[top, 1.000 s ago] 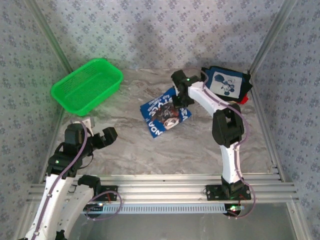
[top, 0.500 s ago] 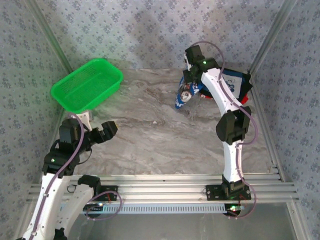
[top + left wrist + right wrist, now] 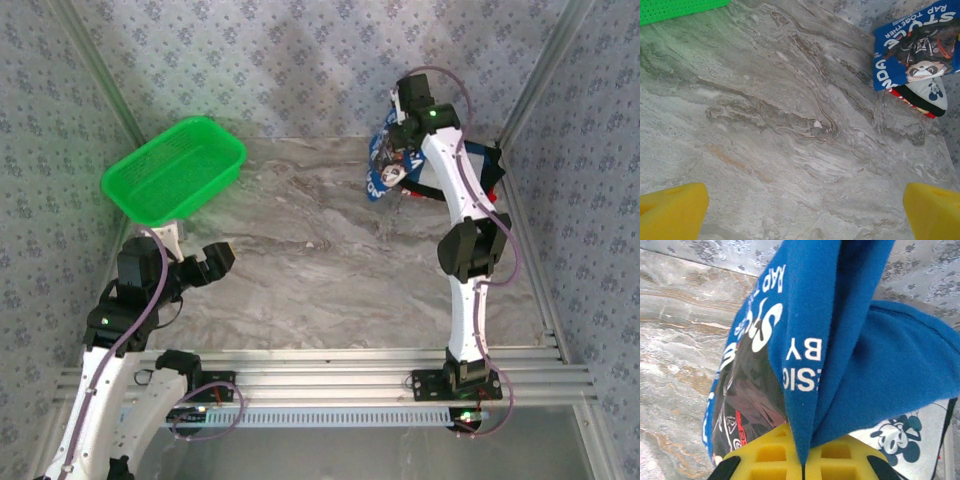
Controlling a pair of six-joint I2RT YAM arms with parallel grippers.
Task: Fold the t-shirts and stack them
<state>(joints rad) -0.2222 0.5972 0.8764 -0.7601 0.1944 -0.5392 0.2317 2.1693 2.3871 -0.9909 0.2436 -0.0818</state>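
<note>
I have the right gripper [image 3: 802,460] clamped on a fold of the royal blue cloth t-shirt with the dark, white-lettered print [image 3: 840,340]. The shirt hangs bunched from the fingers, clear of the grey marbled worktop [image 3: 300,280], up by the far right corner.

Beneath and just beyond it, in that corner, lies the dark navy t-shirt with the white cartoon panel [image 3: 900,437], folded. From the left wrist camera a thin strip of the red t-shirt [image 3: 910,101] pokes out under it. So I judge two shirts folded and stacked, with the blue one as the last to go on. It looks gathered rather than neatly flat as it dangles, so it may need squaring up once it is down. What is left, as I read it: lower it onto the navy shirt, let go, and tidy the edges.

My left gripper [image 3: 800,215] is spread wide and holds nothing, near the left edge of the worktop, well apart from the pile.

The green plastic mesh basket [image 3: 175,170] sits at the far left corner, holding nothing and out of the way. The enclosure's corner post stands close by the pile.
</note>
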